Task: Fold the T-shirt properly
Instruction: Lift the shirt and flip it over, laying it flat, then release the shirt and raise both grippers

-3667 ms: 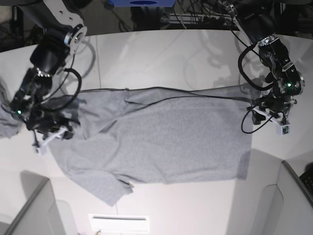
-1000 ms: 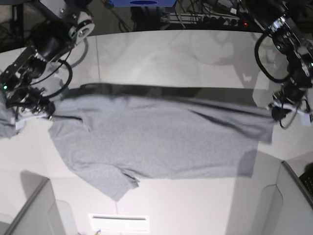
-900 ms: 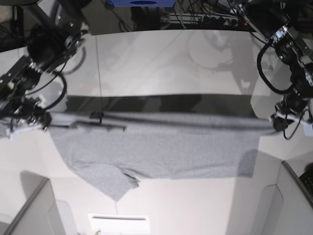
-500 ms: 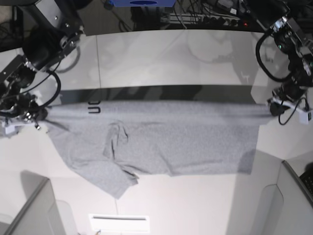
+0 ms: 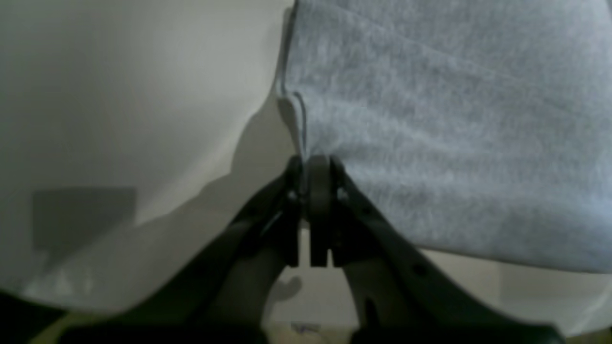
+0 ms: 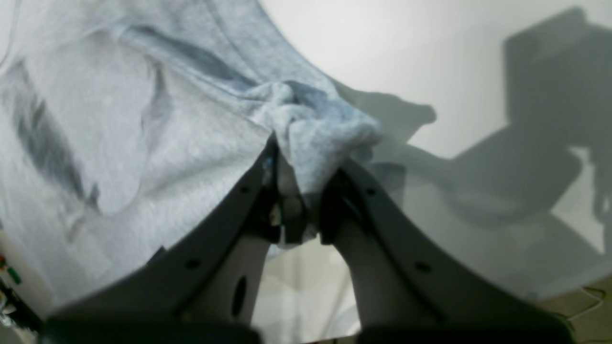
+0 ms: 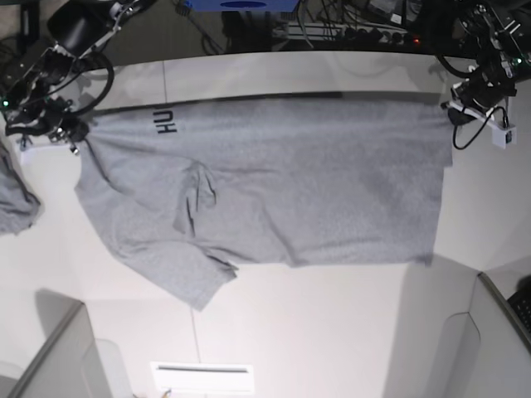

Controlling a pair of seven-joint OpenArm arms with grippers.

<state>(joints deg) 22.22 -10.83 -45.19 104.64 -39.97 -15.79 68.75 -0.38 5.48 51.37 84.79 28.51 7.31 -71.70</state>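
The heather-grey T-shirt [image 7: 282, 182] hangs stretched wide between my two grippers, lifted along its far edge, with black letters [image 7: 164, 122] showing near its upper left. My left gripper [image 7: 458, 101] at the base view's upper right is shut on the shirt's corner; the left wrist view shows its jaws [image 5: 311, 179] pinched on the cloth's edge [image 5: 430, 119]. My right gripper [image 7: 73, 131] at the upper left is shut on a bunched fold of the shirt [image 6: 315, 129]. A sleeve [image 7: 195, 278] hangs at the lower left.
A smaller grey cloth lump [image 7: 15, 207] lies at the table's left edge. Grey bin walls stand at the lower left [image 7: 58, 356] and lower right [image 7: 489, 340]. A white paper label [image 7: 203, 377] lies at the front edge. Cables and gear sit behind the table.
Both grippers have raised the shirt's far edge and carried it toward the back of the table. The cloth has spread taut, and the black letters now show.
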